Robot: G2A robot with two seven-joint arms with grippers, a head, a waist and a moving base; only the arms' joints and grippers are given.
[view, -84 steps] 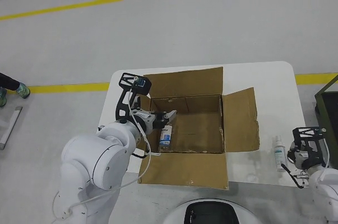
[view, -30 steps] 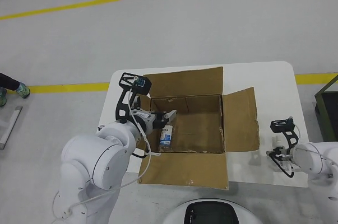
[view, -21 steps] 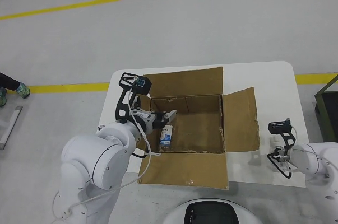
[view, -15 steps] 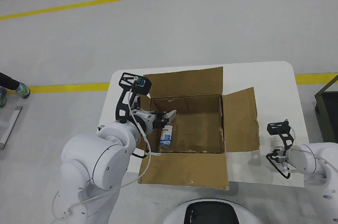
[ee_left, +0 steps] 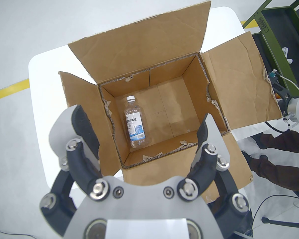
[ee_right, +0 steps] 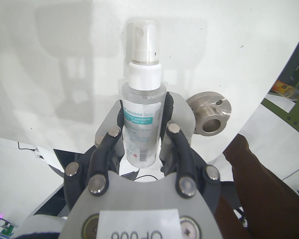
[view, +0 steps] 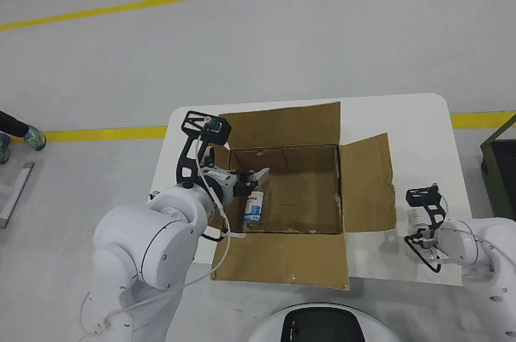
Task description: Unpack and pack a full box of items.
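An open cardboard box stands mid-table with its flaps spread out. A clear bottle with a white cap and blue label lies on the box floor along the wall nearest the left arm. Above that wall my left gripper hangs open with nothing between its fingers. Beyond the box's right flap, low over the table, my right gripper is shut on a small clear spray bottle, whose nozzle end sticks out past the fingertips.
The white table has bare surface around the box. A metal flange lies on the table close beside the right gripper. A green rack stands just off the table's right edge.
The spray bottle lay loose on the table right of the box; my right gripper has come over and shut on it, then edged slightly towards the box. The left arm kept still.
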